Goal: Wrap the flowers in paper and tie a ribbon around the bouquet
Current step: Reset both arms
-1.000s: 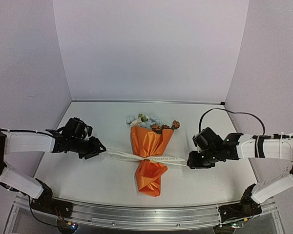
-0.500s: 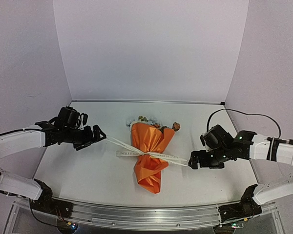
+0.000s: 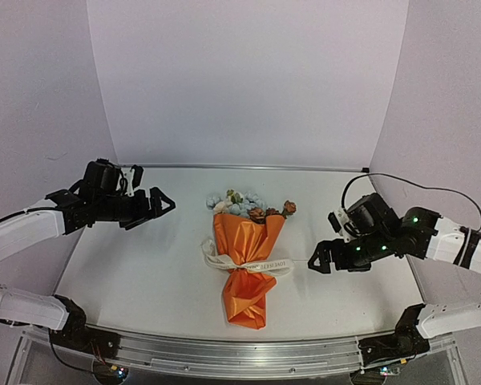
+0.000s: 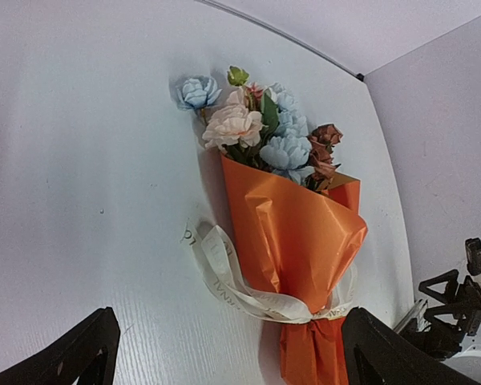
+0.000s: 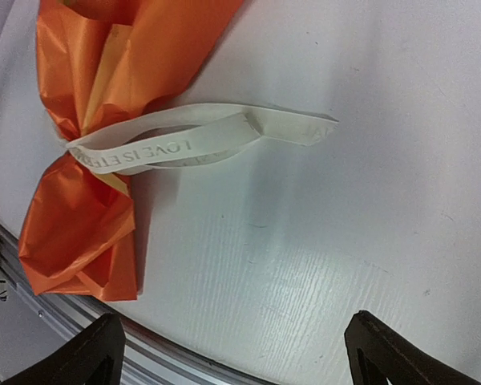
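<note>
The bouquet point(image 3: 245, 241) lies in the middle of the table, its orange paper point(image 4: 297, 233) pinched at the waist by the cream ribbon point(image 3: 248, 263). Pastel flowers point(image 3: 242, 202) stick out of the wide far end. The ribbon's ends lie slack on both sides of the paper, a loop point(image 4: 220, 273) on the left and a folded tail point(image 5: 224, 128) on the right. My left gripper point(image 3: 154, 210) hovers open, up and to the left of the bouquet, holding nothing. To the right of the bouquet my right gripper point(image 3: 325, 242) is open and empty too.
A metal rail point(image 3: 224, 349) runs along the table's near edge. White walls close in the back and both sides. A black cable point(image 3: 401, 184) arcs over the right arm near the back right corner.
Both grippers have opened and let go of the ribbon ends, and the left one has drawn back and up, away from the bouquet. The taut ribbon has fallen slack beside the paper.
</note>
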Tool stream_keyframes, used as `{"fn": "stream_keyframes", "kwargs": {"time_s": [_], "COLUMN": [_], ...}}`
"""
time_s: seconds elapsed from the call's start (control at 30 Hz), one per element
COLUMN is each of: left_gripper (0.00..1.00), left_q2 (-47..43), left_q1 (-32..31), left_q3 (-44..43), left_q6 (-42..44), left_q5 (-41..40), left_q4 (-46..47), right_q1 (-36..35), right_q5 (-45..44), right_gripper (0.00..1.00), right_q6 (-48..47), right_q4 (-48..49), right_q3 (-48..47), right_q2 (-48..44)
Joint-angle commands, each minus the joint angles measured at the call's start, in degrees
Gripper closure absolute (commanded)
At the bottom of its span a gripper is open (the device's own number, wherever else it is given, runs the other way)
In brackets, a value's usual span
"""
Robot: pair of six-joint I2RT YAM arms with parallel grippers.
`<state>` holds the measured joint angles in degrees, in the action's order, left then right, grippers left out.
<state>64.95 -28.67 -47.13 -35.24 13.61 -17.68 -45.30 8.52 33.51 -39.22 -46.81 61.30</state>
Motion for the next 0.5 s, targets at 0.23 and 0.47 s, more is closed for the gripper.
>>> {"fn": "stream_keyframes", "kwargs": {"time_s": [0.23,0.47], "left_gripper": [0.0,0.0], "left_q2": [0.8,1.2], "left_q1": [0.2,0.2], "left_q3": [-8.2,-9.5], "left_q6": [2.6,3.4], "left_q5": [-1.2,-1.5], "left_q4": [4.5,4.5], "right_q1": [0.2,0.3], "right_q5": [-2.7,-3.8], "right_gripper": [0.02,0.02], "right_q6": [-1.8,-2.4], "right_q4": [0.7,0.8], "right_q3": [-5.6,-5.3], "right_q2": [-2.6,-3.0]}}
